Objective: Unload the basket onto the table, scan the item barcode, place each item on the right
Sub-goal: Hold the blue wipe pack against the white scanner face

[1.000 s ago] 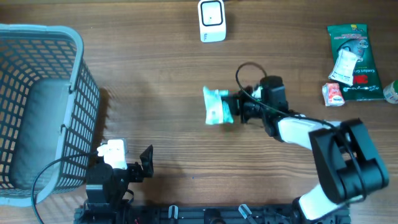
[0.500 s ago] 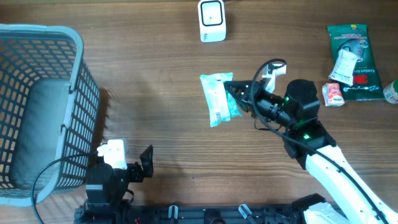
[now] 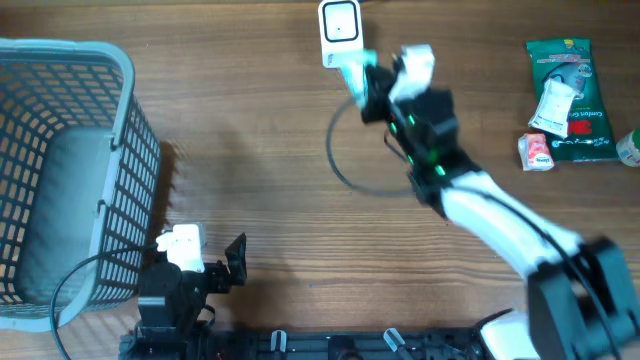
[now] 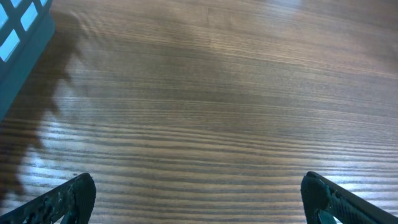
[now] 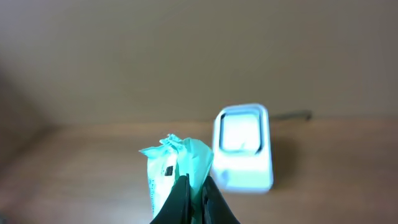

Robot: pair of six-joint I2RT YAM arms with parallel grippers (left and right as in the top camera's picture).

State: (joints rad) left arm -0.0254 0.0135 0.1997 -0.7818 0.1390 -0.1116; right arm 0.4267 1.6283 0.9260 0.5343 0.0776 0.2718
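While the right gripper (image 5: 193,190) clamps the crinkled teal-and-white plastic packet (image 5: 176,163), its length pointing forward, the white rounded-box scanner (image 5: 244,144) stands just ahead, slightly to the right.

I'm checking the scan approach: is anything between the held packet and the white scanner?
Nothing visible stands between them. The right gripper is shut on the teal packet and holds it close in front of the white scanner. No other object shows between them in the right wrist view.
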